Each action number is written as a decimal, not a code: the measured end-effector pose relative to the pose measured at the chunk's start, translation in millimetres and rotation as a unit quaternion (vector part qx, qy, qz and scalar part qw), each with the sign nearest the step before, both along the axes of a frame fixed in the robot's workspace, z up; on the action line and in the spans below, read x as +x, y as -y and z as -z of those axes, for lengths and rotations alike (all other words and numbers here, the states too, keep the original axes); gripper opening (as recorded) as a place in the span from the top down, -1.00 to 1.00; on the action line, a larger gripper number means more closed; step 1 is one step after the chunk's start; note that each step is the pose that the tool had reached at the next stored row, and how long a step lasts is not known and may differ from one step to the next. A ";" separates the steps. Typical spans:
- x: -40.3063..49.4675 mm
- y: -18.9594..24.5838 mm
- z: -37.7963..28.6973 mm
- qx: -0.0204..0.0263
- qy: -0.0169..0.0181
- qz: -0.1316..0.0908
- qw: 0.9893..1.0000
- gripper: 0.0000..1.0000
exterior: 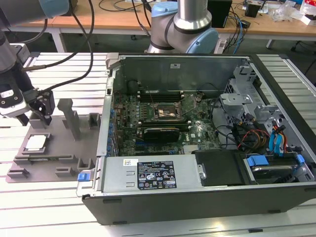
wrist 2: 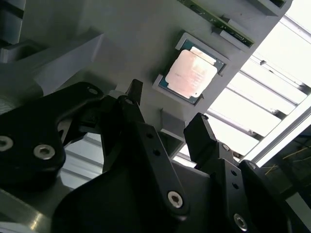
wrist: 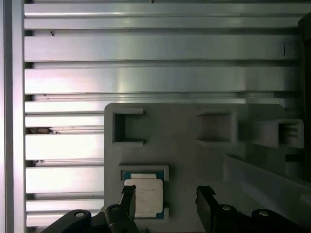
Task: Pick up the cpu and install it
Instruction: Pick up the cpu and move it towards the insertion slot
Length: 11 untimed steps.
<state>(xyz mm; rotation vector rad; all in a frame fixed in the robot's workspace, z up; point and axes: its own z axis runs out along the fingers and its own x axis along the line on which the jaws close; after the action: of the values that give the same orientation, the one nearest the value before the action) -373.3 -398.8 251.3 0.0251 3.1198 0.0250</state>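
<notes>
While the cpu [wrist: 146, 196] lies in its tray [wrist: 184, 126] pocket, you are at the pick-up step: pincer [wrist: 165, 192] apart, empty, hovering near it; grasping likely requires centring and descent.

We log an open computer case [exterior: 197, 202] filling the centre and right of the exterior view. Its green motherboard [exterior: 129, 118] is exposed, with a silver labelled cover [exterior: 118, 175] along its lower edge. Red and orange cables [exterior: 249, 136] and a blue drive caddy [exterior: 259, 161] sit at lower right. We also log a grey tray [exterior: 54, 148] at left on the slatted aluminium counter [exterior: 49, 207], and a wooden desk [exterior: 123, 22] across the top.
</notes>
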 end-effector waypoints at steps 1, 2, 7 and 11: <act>0.0 0.0 1.0 0.000 0.000 0.000 1.000 -0.24; 0.0 0.0 2.1 0.000 0.000 0.000 1.000 -0.24; -0.9 10.4 4.3 -0.006 0.000 0.000 1.000 -0.24; -4.4 12.6 8.0 -0.017 0.000 -0.003 1.000 -0.24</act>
<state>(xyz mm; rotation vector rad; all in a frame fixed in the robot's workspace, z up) -377.8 -411.4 243.3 0.0142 3.1195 -0.0283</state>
